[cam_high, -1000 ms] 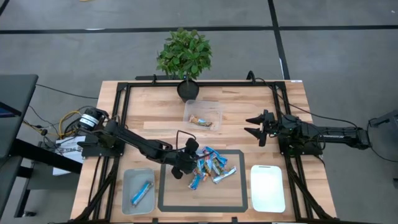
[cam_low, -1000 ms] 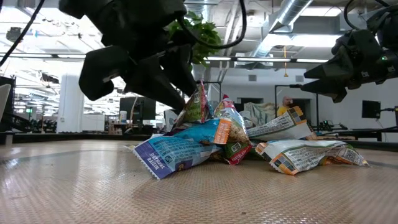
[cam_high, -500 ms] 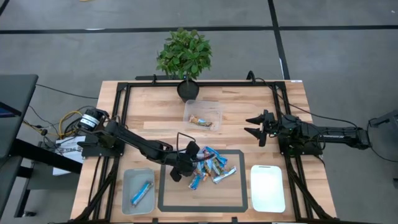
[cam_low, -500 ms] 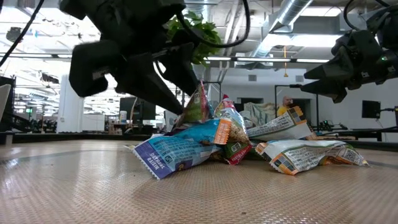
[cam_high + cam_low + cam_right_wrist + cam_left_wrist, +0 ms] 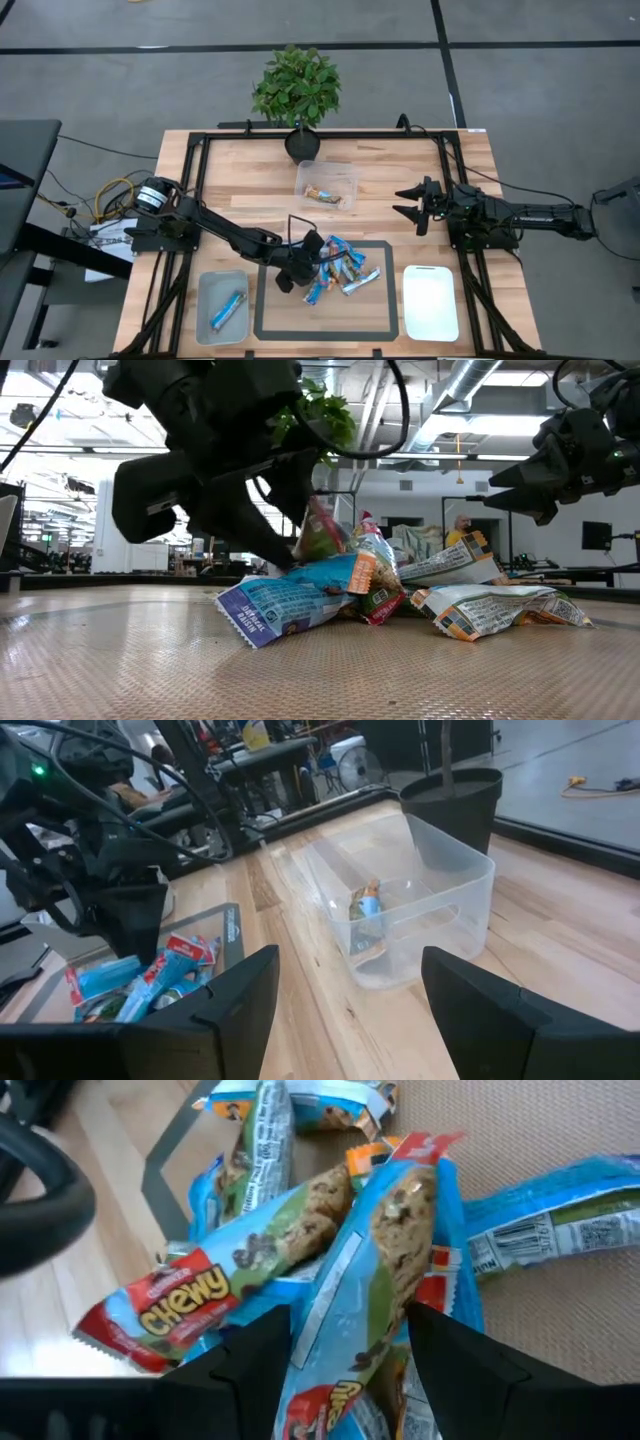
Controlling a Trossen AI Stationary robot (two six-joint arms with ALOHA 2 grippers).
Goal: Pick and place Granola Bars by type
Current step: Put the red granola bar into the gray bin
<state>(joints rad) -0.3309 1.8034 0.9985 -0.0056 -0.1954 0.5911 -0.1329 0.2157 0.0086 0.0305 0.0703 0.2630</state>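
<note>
Several granola bars (image 5: 338,266) lie heaped on a dark-framed mat, mostly blue wrappers with green and red-orange ends. My left gripper (image 5: 306,263) is down at the heap's left side and open. In the left wrist view (image 5: 348,1318) its fingers stand on either side of a blue-green bar (image 5: 385,1245) that lies across other bars. In the low view the left gripper (image 5: 235,525) reaches down to the pile (image 5: 330,585). My right gripper (image 5: 409,204) waits open above the table's right half, away from the bars. My left gripper comes at the heap slanting down from the table's left, one finger (image 5: 262,1350) on each side of the blue-green bar (image 5: 350,1295), lying along it. I cannot tell whether the fingers touch the wrapper.
A clear bin (image 5: 326,184) at the far middle holds a brownish bar. A bin (image 5: 222,306) at the near left holds one blue bar. A white bin (image 5: 431,301) sits at the near right. A potted plant (image 5: 297,88) stands at the far edge. A black frame rims the table.
My left gripper has moved down and a little toward the table's near edge, into the heap of bars. The bar that stood upright at the top of the pile has been nudged and leans lower now.
</note>
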